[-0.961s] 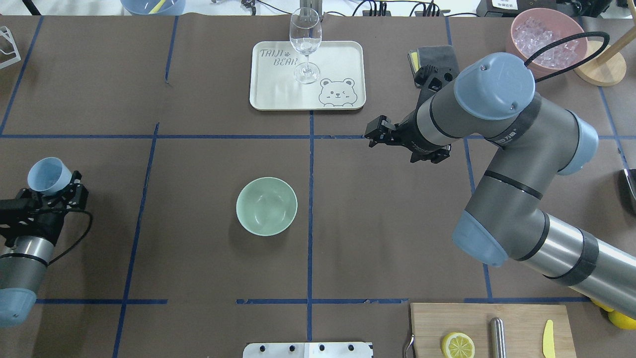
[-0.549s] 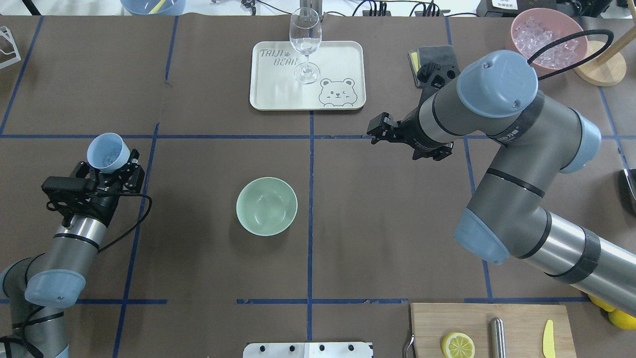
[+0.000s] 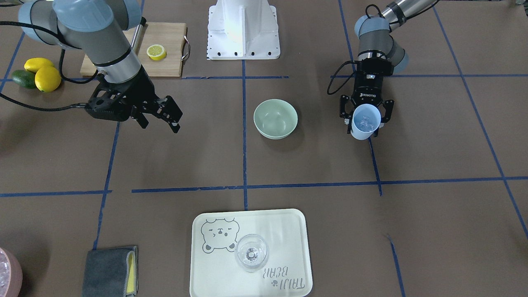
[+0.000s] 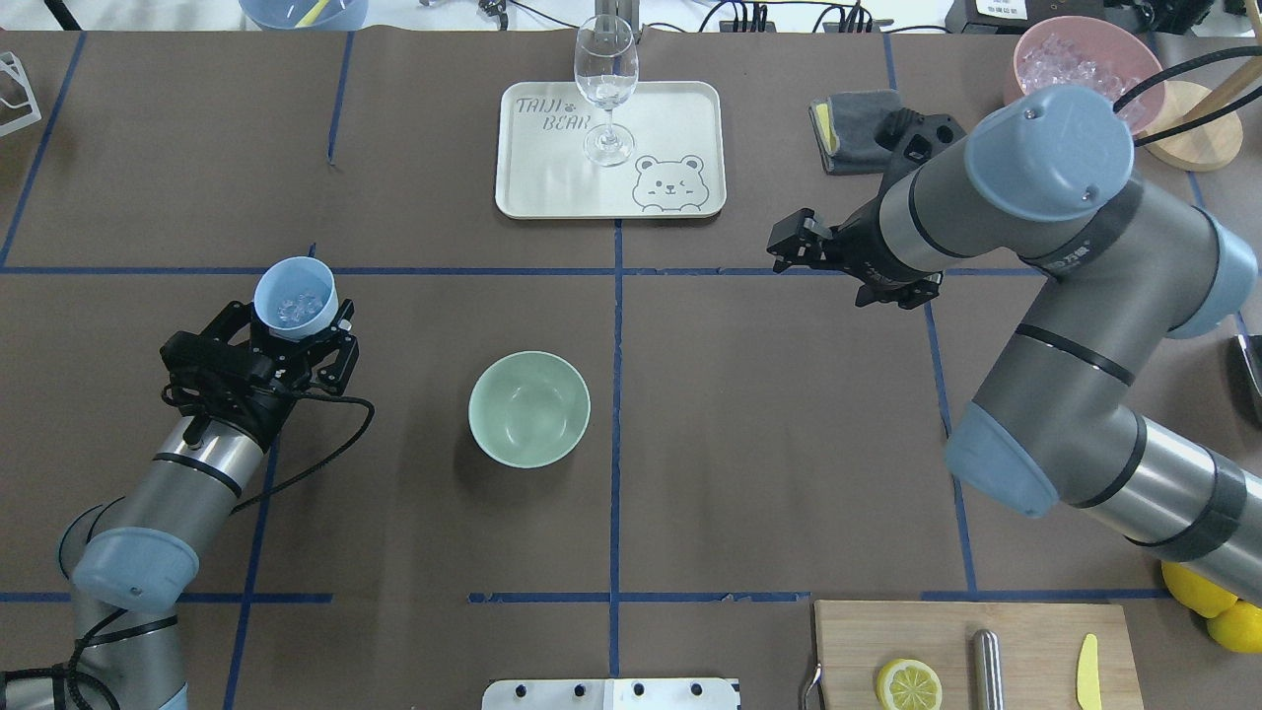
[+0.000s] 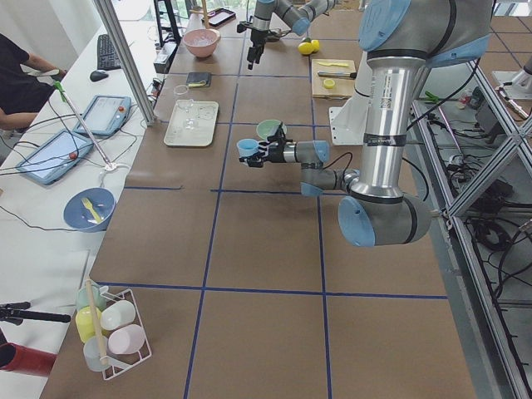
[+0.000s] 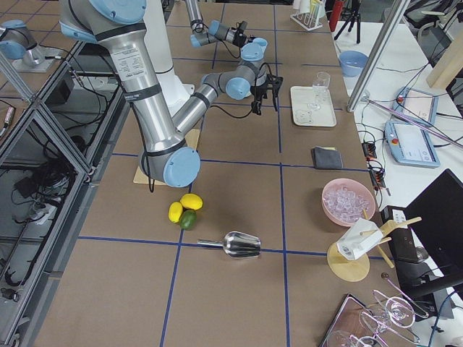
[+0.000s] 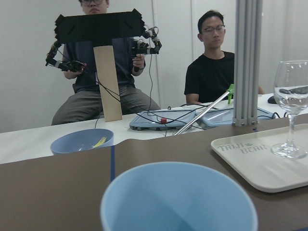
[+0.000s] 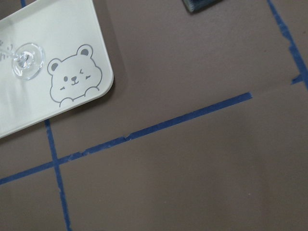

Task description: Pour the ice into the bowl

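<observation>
The table (image 4: pixel 749 473) is covered in brown paper marked into squares by blue tape, and operators sit behind its far edge. The bowl (image 4: pixel 529 408) stands near the table's middle, just on the robot's left of the central tape line, and it looks empty. The ice (image 4: pixel 292 308) is a small heap of clear cubes at the bottom of a blue cup (image 4: pixel 295 296). The left gripper (image 3: pixel 366 117) holds that cup upright above the table, between the bowl and the left edge and well apart from the bowl. Its jaws are clamped on opposite sides of the cup's wall, below the rim. The right gripper (image 4: pixel 786 248) hangs with its jaws spread and nothing between them, over the right half of the table, nearer the far edge.

The cubes are probably hard, light and slick, so they should slide out in a rush and may bounce off the bowl's smooth inside. The cup looks like thin, stiff plastic with a tapered wall (a shape that can slip in a loose grip), so the present hold on the wall seems the right one and should stay firm through the tilt. Nothing steadies the bowl, and a knock from the cup's rim would likely make it skid. A slow tilt with the lip low over the bowl's centre looks safest
</observation>
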Controlling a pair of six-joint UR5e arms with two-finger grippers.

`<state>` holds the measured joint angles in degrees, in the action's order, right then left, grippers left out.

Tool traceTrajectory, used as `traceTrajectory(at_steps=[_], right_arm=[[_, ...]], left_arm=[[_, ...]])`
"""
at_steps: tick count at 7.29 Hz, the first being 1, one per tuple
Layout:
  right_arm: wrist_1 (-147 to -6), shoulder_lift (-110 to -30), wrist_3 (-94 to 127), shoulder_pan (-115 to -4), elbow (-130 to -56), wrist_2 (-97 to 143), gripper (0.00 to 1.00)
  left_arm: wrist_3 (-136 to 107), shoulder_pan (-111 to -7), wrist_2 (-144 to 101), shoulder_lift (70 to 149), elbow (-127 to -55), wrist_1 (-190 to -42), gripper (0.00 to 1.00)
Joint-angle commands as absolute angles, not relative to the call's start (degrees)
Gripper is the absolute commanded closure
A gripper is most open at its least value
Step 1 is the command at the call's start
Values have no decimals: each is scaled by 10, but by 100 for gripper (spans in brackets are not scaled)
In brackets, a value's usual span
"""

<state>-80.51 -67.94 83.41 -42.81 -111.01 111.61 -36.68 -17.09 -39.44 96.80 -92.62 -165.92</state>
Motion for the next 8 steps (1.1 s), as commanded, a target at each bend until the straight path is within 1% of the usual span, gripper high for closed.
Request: traceTrajectory(at_steps=[1, 3, 4, 5, 6, 8], right_arm=[[-804, -729, 833, -453, -1146, 1114, 0], [-804, -751, 833, -457, -1183, 1111, 0], [-804, -755, 835, -458, -1191, 1111, 0], [-804, -757, 837, -458, -1194, 1111, 0], [-804, -759, 841, -458, -1196, 1111, 0], [-804, -759, 841, -457, -1195, 1112, 0]], left_arm=[[-317, -158, -445, 979, -932, -1658, 100], [-309, -131, -437, 1032, -914, -1633, 100], [-293, -115, -411, 1077, -920, -1554, 100], [-284, -114, -380, 1093, -942, -1516, 100], [-198, -112, -381, 1092, -964, -1477, 100], [16, -112, -381, 1090, -967, -1468, 100]])
